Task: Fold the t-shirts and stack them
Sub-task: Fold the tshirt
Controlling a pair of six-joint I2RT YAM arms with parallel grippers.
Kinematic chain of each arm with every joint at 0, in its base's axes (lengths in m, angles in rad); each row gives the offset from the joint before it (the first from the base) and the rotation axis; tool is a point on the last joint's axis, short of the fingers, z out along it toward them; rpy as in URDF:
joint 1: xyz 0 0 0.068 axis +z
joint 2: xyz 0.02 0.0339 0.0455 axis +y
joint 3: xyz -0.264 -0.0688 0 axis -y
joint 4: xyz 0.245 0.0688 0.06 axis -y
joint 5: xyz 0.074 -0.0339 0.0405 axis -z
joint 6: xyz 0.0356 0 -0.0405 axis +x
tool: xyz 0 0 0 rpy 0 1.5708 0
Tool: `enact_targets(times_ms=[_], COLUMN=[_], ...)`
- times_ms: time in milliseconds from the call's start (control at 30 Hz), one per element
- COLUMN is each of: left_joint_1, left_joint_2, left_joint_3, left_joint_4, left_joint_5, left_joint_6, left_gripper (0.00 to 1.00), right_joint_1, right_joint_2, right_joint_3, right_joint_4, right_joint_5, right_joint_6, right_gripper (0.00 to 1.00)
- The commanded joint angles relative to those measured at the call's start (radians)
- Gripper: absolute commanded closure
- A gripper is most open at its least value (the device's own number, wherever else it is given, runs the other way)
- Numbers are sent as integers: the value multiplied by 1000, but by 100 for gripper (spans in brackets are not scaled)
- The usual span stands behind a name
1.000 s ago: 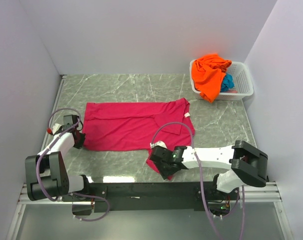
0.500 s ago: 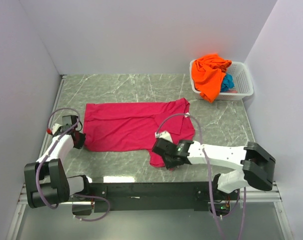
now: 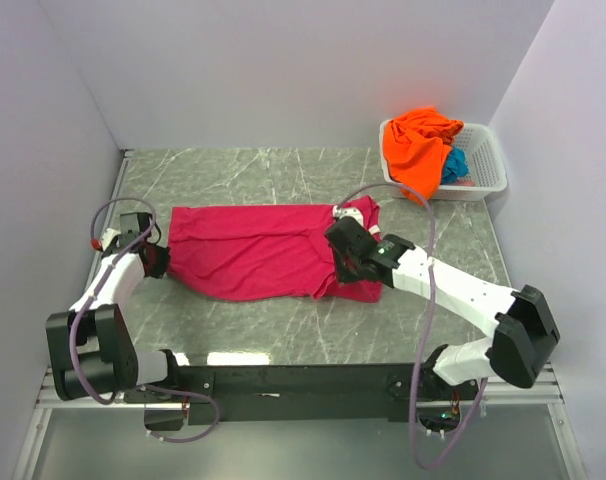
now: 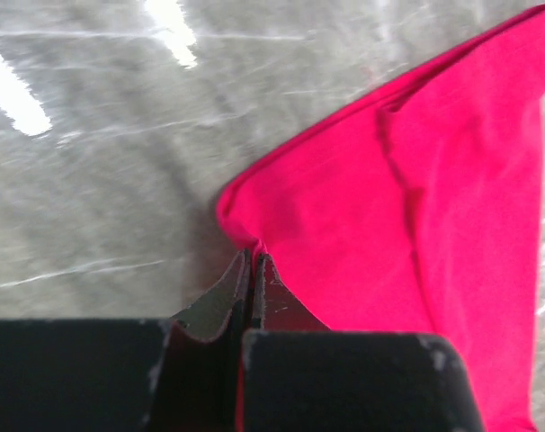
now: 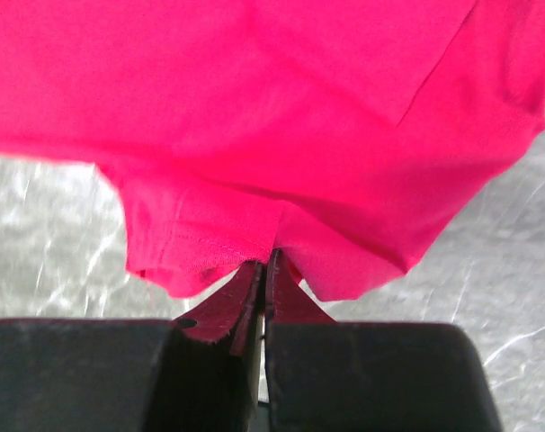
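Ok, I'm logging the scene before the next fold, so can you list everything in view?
magenta t-shirt: one, magenta-pink, lying across the middle of the table
orange t-shirt: one, bright orange, heaped in the basket, hanging over its near rim
teal t-shirt: one, teal-blue, in the basket beside the orange one
basket: one, white lattice, far right corner
table: one, grey-green marbled
left gripper: one, black, shut on the magenta t-shirt's left corner
right gripper: one, black, shut on its near-side sleeve

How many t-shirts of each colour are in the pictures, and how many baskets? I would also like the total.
pink t-shirt: 1
orange t-shirt: 1
blue t-shirt: 1
white basket: 1
Total: 4 things, 3 of them t-shirts
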Motion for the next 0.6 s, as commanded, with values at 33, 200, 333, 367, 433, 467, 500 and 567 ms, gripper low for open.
enact_targets(times_ms=[33,200,333,367,433,467,500,567], left_joint_1=[0,-2,-2,-2,-2,-2,-2,0], left_joint_2=[50,136,176,185,194,204,208,222], left_joint_3=[59,127,173,188,212,220,228,251], left_joint_4=[67,86,78,71,65,51,46,38], left_joint_5=[44,76,76,67,53,37,26,15], left_joint_6=[-26,-37,-46,-52,-57,-60,-63,-69], left_gripper=[99,99,99,99,99,99,99,99], right_joint_1=[-66,-128,-164,-179,-196,-211,-219,-230], right_joint_2=[70,131,179,187,213,220,228,248], right_joint_3=[84,161,211,218,247,254,273,299], right_joint_4=[37,44,35,35,29,26,23,15], right_joint_5=[46,46,34,23,14,11,14,16], right_joint_6=[-45,-71,-97,-108,-115,-126,-129,-143], right_gripper=[100,100,100,100,100,100,100,100])
